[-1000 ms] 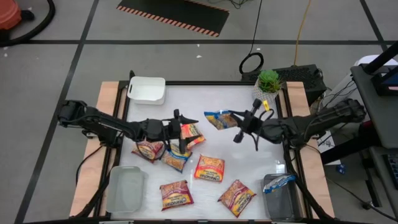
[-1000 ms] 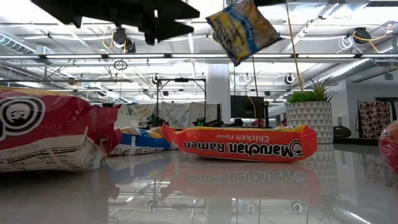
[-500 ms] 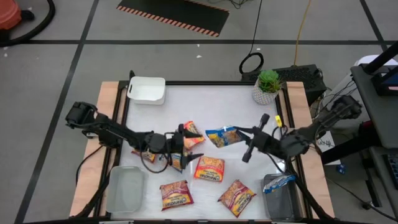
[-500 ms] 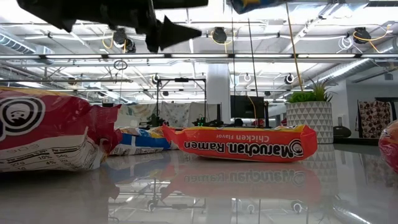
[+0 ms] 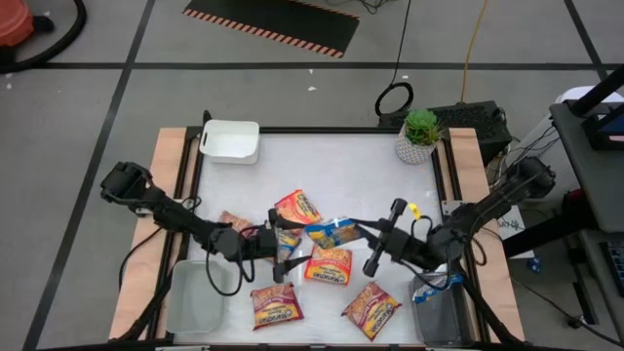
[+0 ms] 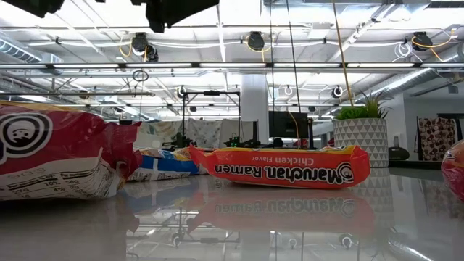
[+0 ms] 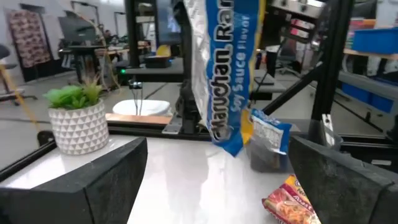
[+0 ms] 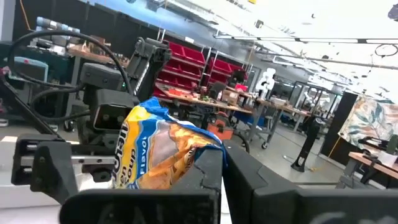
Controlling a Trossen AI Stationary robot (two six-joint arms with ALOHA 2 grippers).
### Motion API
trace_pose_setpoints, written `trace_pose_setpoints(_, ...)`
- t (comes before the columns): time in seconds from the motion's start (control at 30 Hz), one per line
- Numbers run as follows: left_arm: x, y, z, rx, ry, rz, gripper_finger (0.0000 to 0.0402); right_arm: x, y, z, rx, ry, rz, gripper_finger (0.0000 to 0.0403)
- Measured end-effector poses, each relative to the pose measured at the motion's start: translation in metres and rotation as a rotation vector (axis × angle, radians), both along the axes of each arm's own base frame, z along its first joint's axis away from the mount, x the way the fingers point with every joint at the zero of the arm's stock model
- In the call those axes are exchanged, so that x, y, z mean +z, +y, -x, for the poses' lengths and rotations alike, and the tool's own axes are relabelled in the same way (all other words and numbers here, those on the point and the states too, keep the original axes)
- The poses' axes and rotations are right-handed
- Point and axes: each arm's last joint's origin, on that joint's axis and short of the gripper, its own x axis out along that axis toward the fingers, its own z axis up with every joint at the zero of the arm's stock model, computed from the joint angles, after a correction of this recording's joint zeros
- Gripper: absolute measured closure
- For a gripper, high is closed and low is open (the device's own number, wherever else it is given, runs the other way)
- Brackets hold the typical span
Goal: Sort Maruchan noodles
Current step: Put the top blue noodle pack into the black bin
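Midair, the right gripper [image 5: 363, 228] pinched a blue soy-sauce ramen packet [image 5: 331, 232], hanging lengthwise before the left gripper [image 5: 289, 246], its fingers wide.

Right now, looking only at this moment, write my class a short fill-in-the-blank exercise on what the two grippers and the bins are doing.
1. The right gripper is shut on a ____-wrapped noodle packet, held above the table.
2. The left gripper faces that packet with its fingers ____.
3. The potted plant stands at the table's far ____ corner.
4. The clear bin at the near left holds ____ packets.

Missing words: blue; open; right; no
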Motion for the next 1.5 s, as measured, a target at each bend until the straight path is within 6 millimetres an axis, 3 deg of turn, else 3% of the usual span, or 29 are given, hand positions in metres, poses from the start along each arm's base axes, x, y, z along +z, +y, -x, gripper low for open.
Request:
trace_pose_setpoints(0.4, 0.0, -0.013, 0.006, -0.073, -0.001, 0.029, 0.0014, -0.022, 0.014, -0.02, -0.002, -0.054, -0.026, 0.0403)
trace_pose_setpoints(0.77, -0.001, -0.014, 0.006, -0.073, -0.005, 0.118, 0.0014, -0.027, 0.021, -0.021, 0.02, -0.078, -0.062, 0.0403)
trace_pose_setpoints(0.93, -0.015, -0.021, -0.001, -0.067, -0.009, 0.117, 0.0014, -0.027, 0.023, -0.02, 0.029, -0.082, -0.066, 0.0403)
trace_pose_setpoints(1.13, -0.02, -0.036, -0.025, -0.004, -0.005, 0.068, 0.0017, -0.027, 0.026, -0.018, 0.038, -0.081, -0.069, 0.0403)
trace_pose_setpoints(1.5, -0.023, -0.051, -0.043, 0.036, 0.011, 0.021, 0.0114, -0.027, 0.033, -0.011, -0.001, -0.053, -0.053, 0.0403)
